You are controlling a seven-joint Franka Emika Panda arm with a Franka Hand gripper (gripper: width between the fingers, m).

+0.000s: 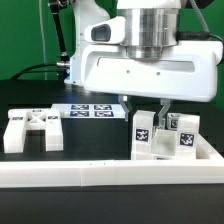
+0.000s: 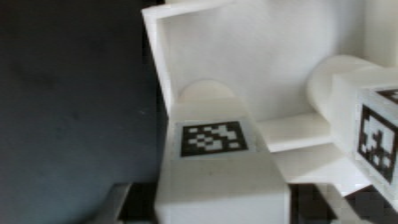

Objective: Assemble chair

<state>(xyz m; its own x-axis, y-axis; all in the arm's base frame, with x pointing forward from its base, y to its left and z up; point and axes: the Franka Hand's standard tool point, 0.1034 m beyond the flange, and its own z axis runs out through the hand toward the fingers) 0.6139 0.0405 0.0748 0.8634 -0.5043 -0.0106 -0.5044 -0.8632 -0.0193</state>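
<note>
Both views show the gripper straddling a white tagged plastic chair block by the black table's framed edge. Whether the jaws clamp it, I cannot tell. The wrist view shows its tag close up.

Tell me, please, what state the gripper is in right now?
Gripper: jaws stand either side of an upright white chair piece; whether they actually clamp it cannot be told.

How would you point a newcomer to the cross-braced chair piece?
Find the long white border frame along the front. Just behind it, at the exterior view's left, lies the cross-braced piece. Unlike the two upright tagged blocks, it sits low with an X-shaped brace.
</note>
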